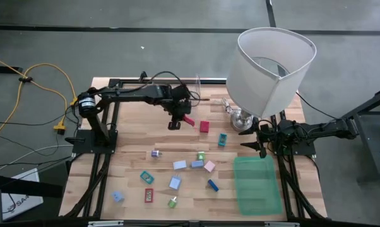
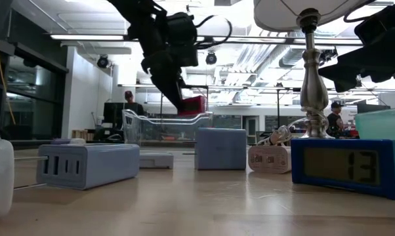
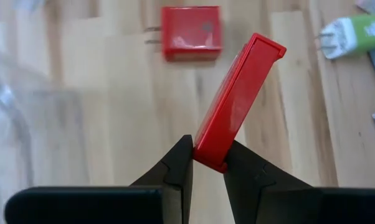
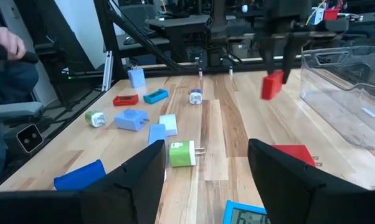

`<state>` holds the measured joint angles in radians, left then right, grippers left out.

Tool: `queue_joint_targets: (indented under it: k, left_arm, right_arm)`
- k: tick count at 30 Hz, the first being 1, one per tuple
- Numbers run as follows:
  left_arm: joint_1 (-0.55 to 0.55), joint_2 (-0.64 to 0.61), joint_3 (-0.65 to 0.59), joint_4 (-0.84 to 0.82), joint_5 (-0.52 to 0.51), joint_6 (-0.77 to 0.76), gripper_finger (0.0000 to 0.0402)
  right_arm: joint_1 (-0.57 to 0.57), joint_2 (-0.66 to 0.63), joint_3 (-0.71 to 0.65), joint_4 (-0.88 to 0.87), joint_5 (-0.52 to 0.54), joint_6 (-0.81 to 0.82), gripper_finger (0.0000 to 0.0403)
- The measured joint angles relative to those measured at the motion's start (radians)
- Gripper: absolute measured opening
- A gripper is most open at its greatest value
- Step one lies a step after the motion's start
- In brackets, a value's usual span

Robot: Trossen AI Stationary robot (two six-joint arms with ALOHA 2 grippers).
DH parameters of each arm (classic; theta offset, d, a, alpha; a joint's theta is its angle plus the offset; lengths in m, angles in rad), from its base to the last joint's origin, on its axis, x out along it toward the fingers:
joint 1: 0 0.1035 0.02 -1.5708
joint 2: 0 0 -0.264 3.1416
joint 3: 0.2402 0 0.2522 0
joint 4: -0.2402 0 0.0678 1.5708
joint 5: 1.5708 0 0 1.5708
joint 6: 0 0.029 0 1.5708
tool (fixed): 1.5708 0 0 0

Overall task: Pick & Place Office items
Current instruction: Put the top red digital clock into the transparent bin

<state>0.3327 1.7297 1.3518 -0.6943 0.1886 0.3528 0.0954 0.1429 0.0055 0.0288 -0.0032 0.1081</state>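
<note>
Red piece [image 3: 240, 102] in left tool [image 3: 207, 163], above red charger [image 3: 190, 32].

Red flat piece [image 3: 239, 102], red plug block [image 3: 191, 32], green tray [image 1: 257, 186], white lampshade [image 1: 272, 60], pale wooden table [image 1: 133, 157].

Bare tabletop [image 1: 133, 135] lies open left; lamp [image 1: 272, 66] crowds the right rear.

wooden table [image 1: 133, 170] | small coloured office items [image 1: 179, 165] | lamp [image 1: 266, 69] | green bin [image 1: 256, 186]
</note>
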Motion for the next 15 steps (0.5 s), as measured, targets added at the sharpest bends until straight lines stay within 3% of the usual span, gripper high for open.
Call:
queue_joint_targets:
  k: [15]
  left_arm:
    - [0.236, -0.046, 0.0, -0.045, 0.06, -0.19, 0.0063]
  right_arm:
    - [0.0, 0.0, 0.0, -0.002, 0.0, 0.0, 0.0215]
